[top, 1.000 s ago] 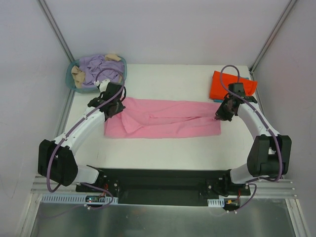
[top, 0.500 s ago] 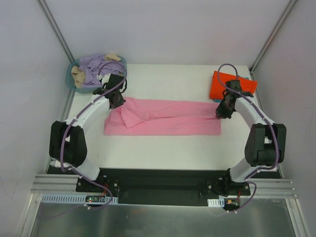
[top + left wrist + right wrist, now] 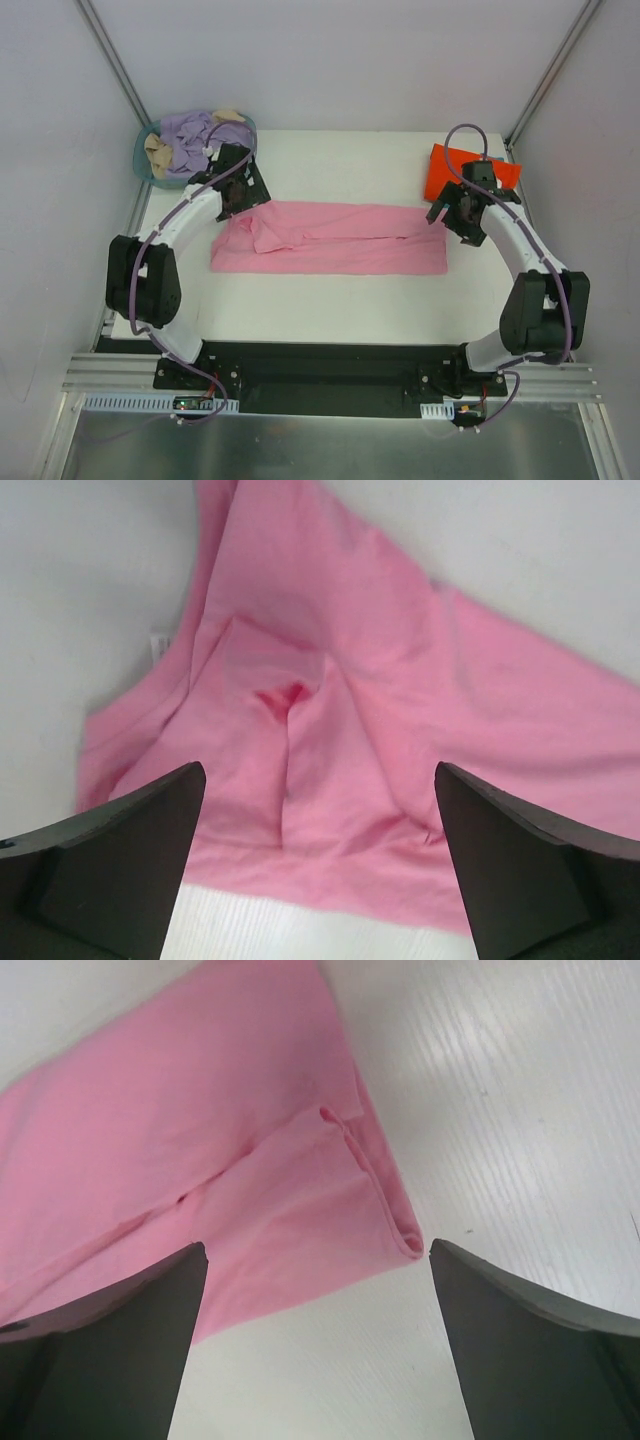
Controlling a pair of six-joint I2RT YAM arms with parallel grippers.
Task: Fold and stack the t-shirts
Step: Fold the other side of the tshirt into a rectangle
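Table (image 3: 330,300): pink shirt (image 3: 330,240) lies mid-table as a long folded strip, its long axis running left to right. Orange shirt (image 3: 455,172) sits folded at the far right corner. Left gripper (image 3: 238,195) hovers over the strip's left end, right gripper (image 3: 452,213) over its right end. Both are spread wide, holding nothing. Each arm is nearest its own end.

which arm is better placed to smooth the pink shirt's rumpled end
Left, likely: the left gripper, open, hangs over the pink shirt's rumpled end; the right gripper is at the flat end.
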